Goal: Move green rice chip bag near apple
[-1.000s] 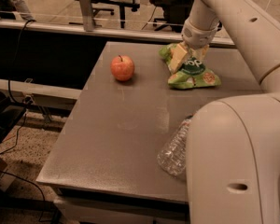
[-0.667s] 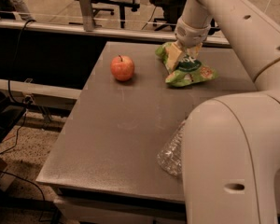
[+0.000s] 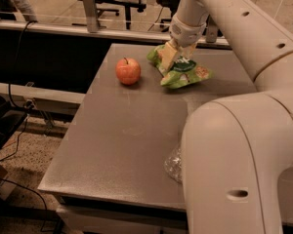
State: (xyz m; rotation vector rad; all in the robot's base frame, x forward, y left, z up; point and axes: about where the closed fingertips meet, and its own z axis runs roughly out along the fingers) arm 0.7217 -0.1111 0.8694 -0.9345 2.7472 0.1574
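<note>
The green rice chip bag [image 3: 181,72] lies crumpled on the grey table [image 3: 122,140] at the far middle, a light-green pouch with a dark oval logo. My gripper [image 3: 170,56] comes down from above and is shut on the bag's left upper part, its tan fingers [image 3: 167,55] pressed into the pouch. The apple [image 3: 128,71], red-orange with a short stem, stands on the table to the left of the bag, a short gap between them.
A clear plastic water bottle [image 3: 174,164] lies near the table's front right, mostly hidden behind my arm [image 3: 234,145]. The table's left edge drops to the floor with cables. Office chairs and a rail stand behind the table.
My gripper has carried the bag leftward across the table, closing the distance to the apple. The apple has not moved.
</note>
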